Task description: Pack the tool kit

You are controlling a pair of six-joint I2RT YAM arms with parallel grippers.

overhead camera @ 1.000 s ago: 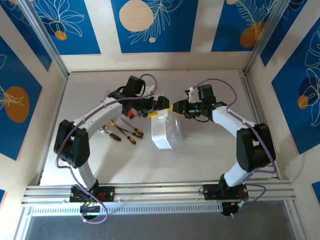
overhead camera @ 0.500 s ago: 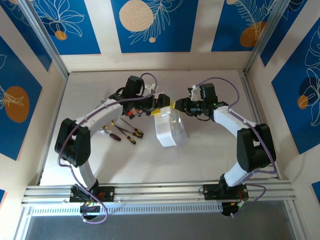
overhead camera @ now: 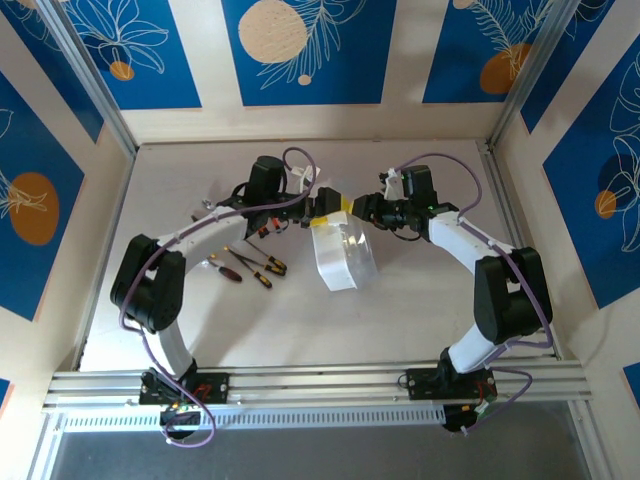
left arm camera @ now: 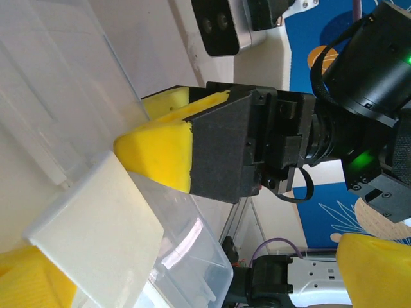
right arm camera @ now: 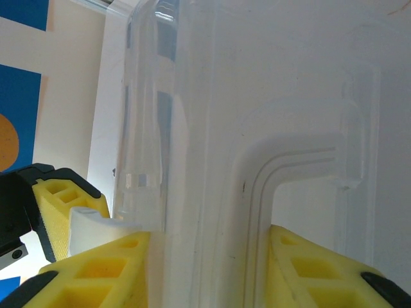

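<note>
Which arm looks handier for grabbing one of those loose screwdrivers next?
Left, probably. The screwdrivers lie on the table on that arm's side of the clear case, and the left tool looks open. The right tool is clamped on the case rim, so letting go could drop it.

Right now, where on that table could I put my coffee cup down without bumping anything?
Bare table lies between the clear case and the near rail, and along the back wall. Crowded: left of the case, where screwdrivers lie beside the left arm.
</note>
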